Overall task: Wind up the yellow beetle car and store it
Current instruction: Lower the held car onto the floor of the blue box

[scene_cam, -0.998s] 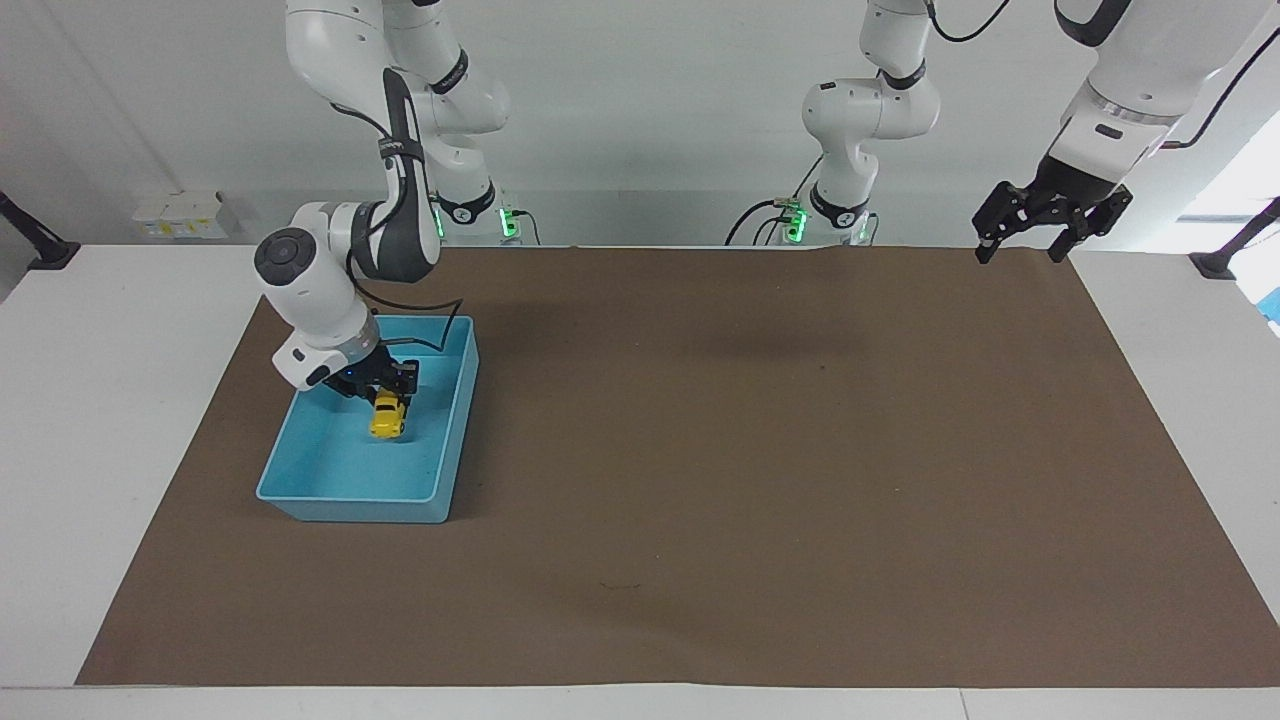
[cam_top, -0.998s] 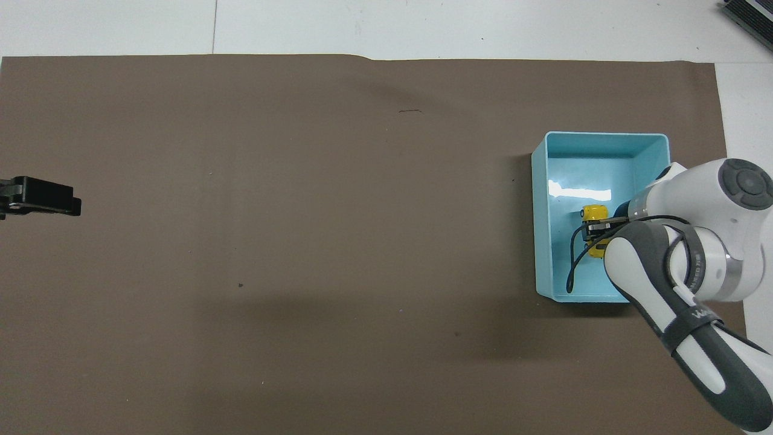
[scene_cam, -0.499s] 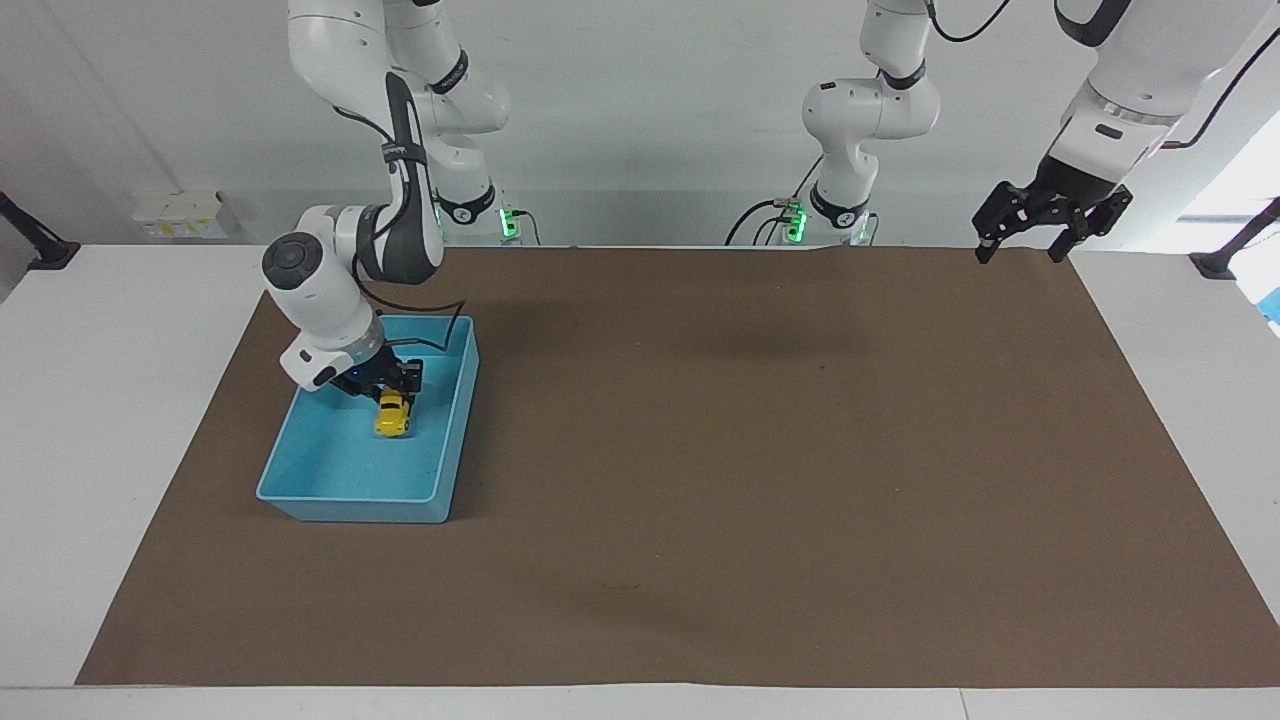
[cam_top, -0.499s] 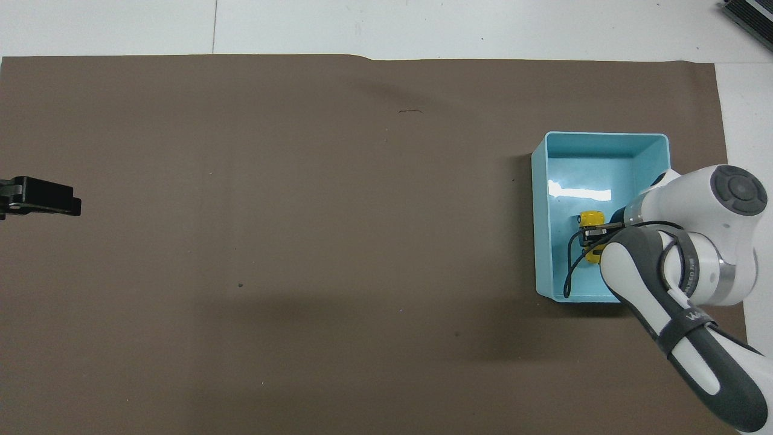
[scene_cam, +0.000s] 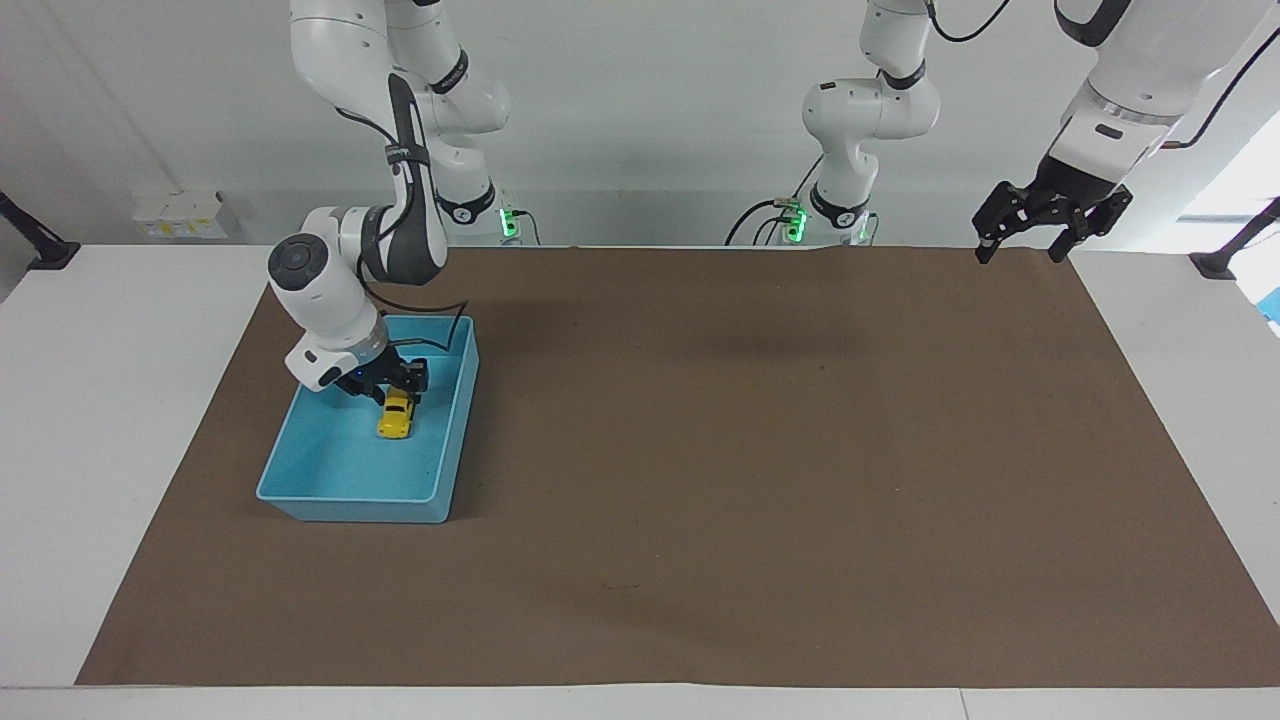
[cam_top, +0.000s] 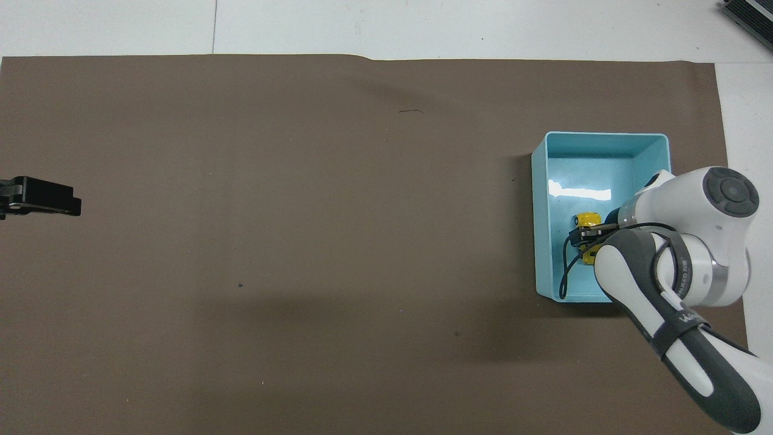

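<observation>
1. Yellow beetle car (scene_cam: 396, 417): tiny, rounded body, bright yellow.
2. Car lies inside the light-blue bin (scene_cam: 330, 492), at the right arm's end of the table.
3. Right gripper (scene_cam: 403, 390) in the bin at the car; can't tell its grip.
4. Left gripper (scene_cam: 1030, 240) waits, fingers apart, over the mat corner.

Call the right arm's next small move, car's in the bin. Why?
Probably lift the right hand straight up out of the light-blue bin. The yellow beetle car lies on the bin floor with that hand right over its top end. The left hand waits raised at the mat's corner.
</observation>
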Robot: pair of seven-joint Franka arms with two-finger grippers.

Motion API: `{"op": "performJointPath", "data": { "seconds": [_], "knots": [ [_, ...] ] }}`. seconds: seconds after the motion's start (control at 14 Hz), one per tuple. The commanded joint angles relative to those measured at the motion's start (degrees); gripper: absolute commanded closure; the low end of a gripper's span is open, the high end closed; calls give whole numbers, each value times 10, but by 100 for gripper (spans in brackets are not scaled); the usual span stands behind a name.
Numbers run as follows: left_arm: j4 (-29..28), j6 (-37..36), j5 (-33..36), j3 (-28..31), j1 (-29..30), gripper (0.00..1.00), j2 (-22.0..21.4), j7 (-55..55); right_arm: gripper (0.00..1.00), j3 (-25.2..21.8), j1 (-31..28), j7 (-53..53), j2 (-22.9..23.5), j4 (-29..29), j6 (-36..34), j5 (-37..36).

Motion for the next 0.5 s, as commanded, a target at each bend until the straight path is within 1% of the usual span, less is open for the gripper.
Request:
{"op": "performJointPath", "data": {
  "seconds": [0.0, 0.43],
  "knots": [
    [-1, -7, 5, -6, 8, 0, -7, -5, 0, 4, 4, -14, 0, 14, 5, 7],
    [-1, -7, 5, -6, 8, 0, -7, -5, 0, 2, 0, -17, -5, 77, -28, -3]
  ]
}}
